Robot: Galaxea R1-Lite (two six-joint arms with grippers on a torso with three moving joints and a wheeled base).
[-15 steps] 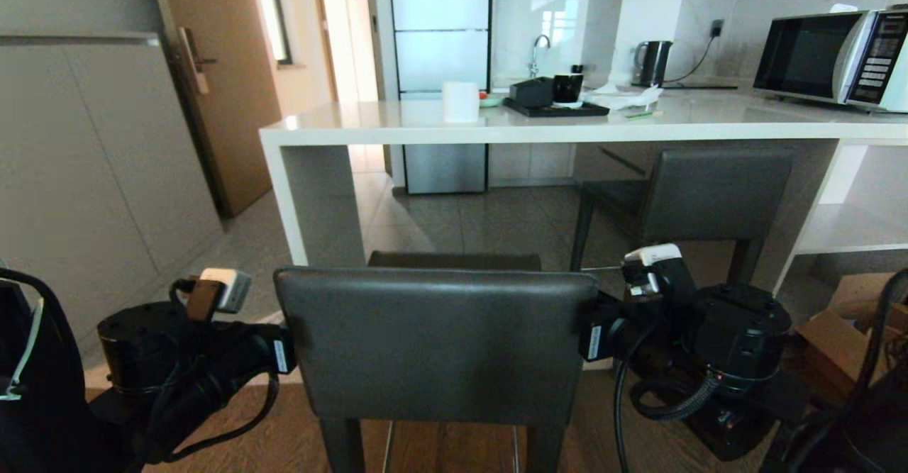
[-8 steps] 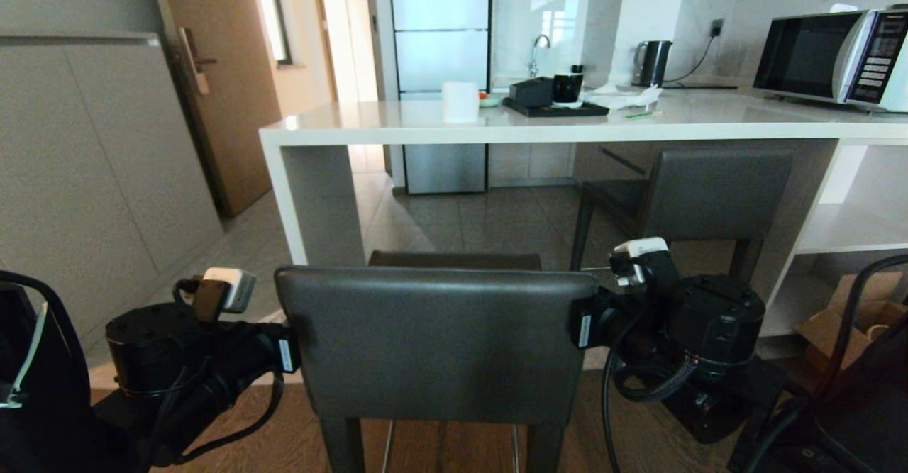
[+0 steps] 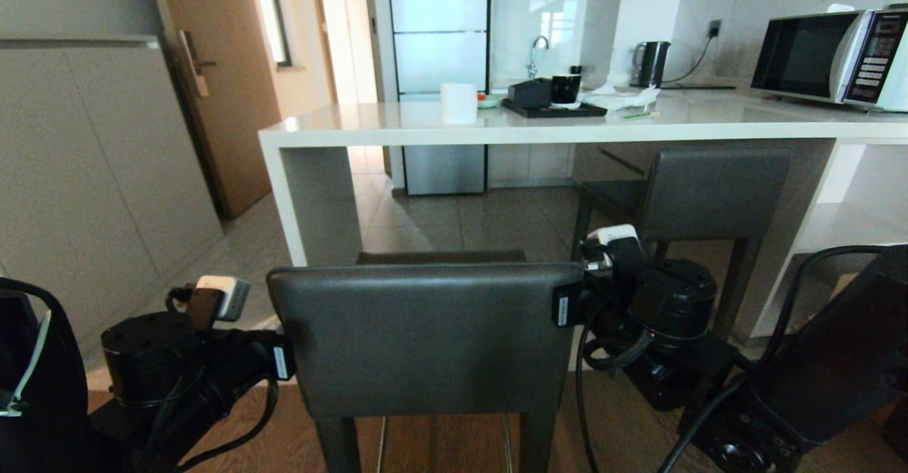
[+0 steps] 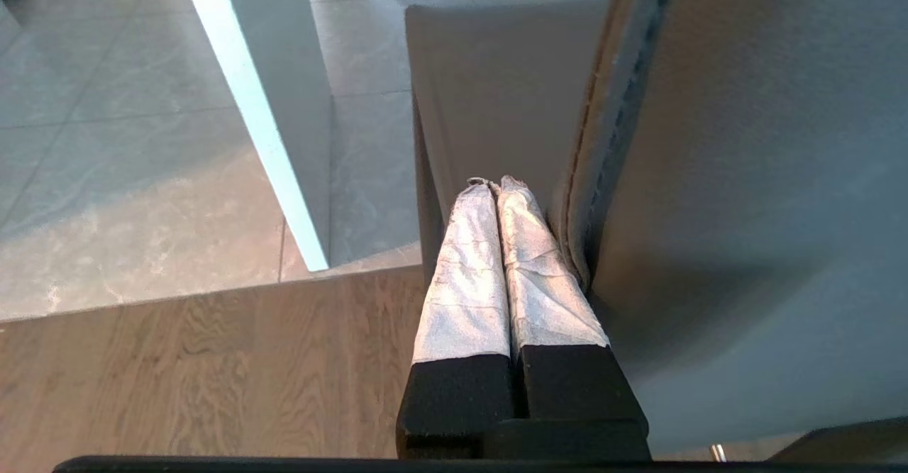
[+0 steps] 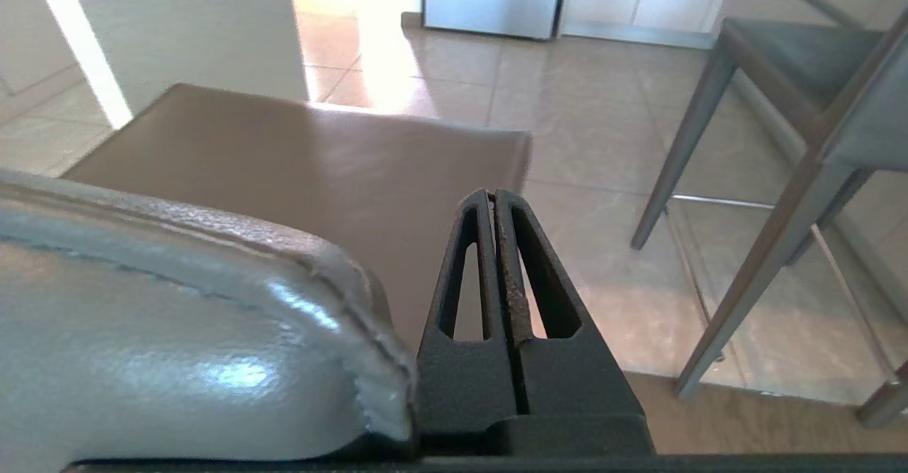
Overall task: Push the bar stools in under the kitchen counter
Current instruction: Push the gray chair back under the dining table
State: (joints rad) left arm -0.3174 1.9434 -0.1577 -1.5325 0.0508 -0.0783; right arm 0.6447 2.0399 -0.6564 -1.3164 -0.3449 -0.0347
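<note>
Right arm is seen shifted inward along the near stool (image 3: 425, 338), which stands short of the worktop (image 3: 496, 132); far stool (image 3: 709, 196) is tucked. Backrest is judged stiff, padded; side edges suit pushing. Left pincer (image 4: 493, 186) and right pincer (image 5: 491, 196) are closed, empty. Open floor lies ahead.

Black arms (image 3: 177, 359) — looping cables, white-wrapped left fingers (image 4: 489, 267)
</note>
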